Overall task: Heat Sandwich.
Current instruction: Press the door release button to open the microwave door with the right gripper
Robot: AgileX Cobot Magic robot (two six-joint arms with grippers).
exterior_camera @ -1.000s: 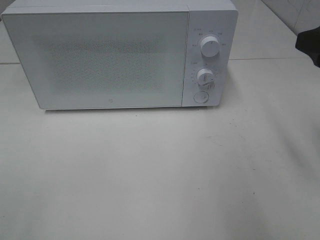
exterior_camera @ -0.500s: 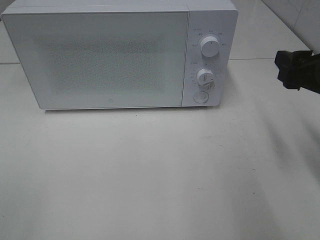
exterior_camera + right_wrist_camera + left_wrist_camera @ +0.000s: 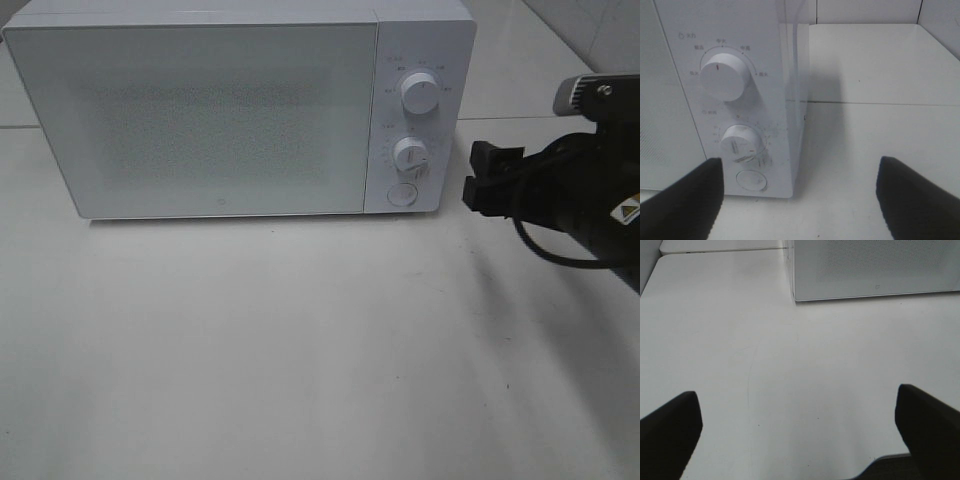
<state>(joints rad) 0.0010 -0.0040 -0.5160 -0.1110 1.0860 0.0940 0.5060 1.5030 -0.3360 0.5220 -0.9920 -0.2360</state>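
The sandwich is out of view in every frame. A white microwave (image 3: 220,110) stands at the back of the table with its door shut. My right gripper (image 3: 478,175) hovers just right of the microwave's control panel, open, with nothing between its fingers. The right wrist view looks between the dark fingertips (image 3: 685,200) at the upper knob (image 3: 722,75), the lower knob (image 3: 741,143) and the round button (image 3: 752,180). My left gripper (image 3: 800,435) is open over bare table, in front of the microwave's left corner (image 3: 795,295). It does not show in the high view.
The white tabletop (image 3: 300,340) stretches in front of the microwave. A tiled wall (image 3: 590,25) rises at the back right. In the left wrist view the table's front edge (image 3: 880,460) shows near the gripper.
My right arm has come in from the right edge and moved left, ending beside the microwave's control panel. The microwave has not changed.
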